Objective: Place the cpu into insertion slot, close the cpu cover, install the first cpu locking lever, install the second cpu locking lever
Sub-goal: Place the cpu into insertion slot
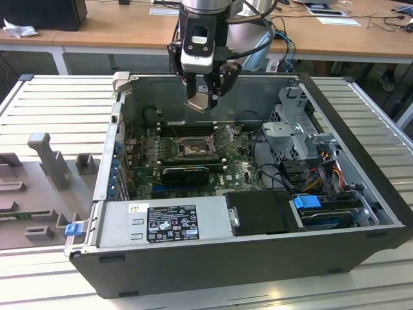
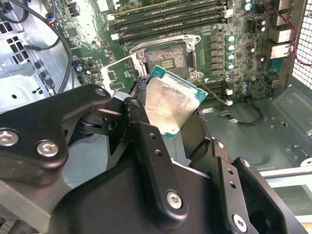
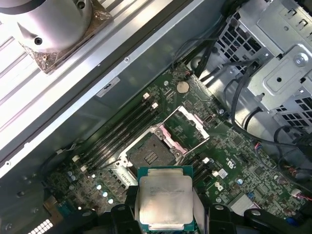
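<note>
Open case (image 1: 245, 265) on the slatted counter (image 1: 58, 103), side panel off, so you look straight down onto the green board (image 1: 242, 169).

Tool (image 1: 205, 98): it hangs over the rear half of the case, above the board. Its two black fingers are closed on the cpu (image 3: 165, 197), one on each of two opposite edges.

Slot (image 3: 151, 156): dark, square and bare, with nothing seated in it. The memory slots run just beside it.

Cover (image 3: 196, 120): swung up and away from the slot on its hinge side, leaving the opening free.

Cpu: held clear of the board, pale lid towards both wrist views, green rim showing round the lid. It is near the slot but well above it, and touches nothing but the fingers.

Handling, as a judgement: you have a light, stiff, flat part with a smooth lid that offers little friction. The edges appear the safest hold. The underside and the slot's contacts are probably fragile, so tilt or side force is the main risk.
</note>
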`<state>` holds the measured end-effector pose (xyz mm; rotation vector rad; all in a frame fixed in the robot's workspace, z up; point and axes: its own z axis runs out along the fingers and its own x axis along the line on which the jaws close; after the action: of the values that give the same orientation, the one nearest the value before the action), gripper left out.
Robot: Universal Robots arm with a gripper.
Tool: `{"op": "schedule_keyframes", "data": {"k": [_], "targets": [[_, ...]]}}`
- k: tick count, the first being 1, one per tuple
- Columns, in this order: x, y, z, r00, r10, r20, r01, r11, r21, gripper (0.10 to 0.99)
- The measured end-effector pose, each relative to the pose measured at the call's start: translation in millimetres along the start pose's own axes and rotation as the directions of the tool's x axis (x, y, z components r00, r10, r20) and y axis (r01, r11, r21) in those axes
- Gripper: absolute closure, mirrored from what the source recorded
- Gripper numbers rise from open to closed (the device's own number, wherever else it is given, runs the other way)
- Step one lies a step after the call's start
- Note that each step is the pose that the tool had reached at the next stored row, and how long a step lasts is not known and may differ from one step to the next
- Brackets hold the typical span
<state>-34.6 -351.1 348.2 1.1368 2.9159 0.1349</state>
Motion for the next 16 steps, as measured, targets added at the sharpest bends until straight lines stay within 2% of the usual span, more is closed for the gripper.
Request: {"op": "schedule_keyframes", "data": {"k": [3,6,10,11,13,15,16], "targets": [[0.0,0.0,0.5,0.9991,0.043,0.0035,-0.043,0.9991,-0.001,0.557],[0.0,0.0,1.2,0.9956,0.094,0.0077,-0.094,0.9956,-0.003,0.557],[-0.1,-0.2,2.8,0.9865,0.163,0.0134,-0.163,0.9866,-0.005,0.557],[-0.1,-0.3,3.8,0.9809,0.194,0.0158,-0.194,0.9810,-0.006,0.557],[-0.2,-0.5,6.2,0.9645,0.263,0.0213,-0.263,0.9647,-0.009,0.557],[-0.3,-0.7,9.1,0.9455,0.325,0.0256,-0.324,0.9458,-0.012,0.557],[-0.3,-0.8,9.8,0.9421,0.334,0.0259,-0.334,0.9425,-0.011,0.557]]}}
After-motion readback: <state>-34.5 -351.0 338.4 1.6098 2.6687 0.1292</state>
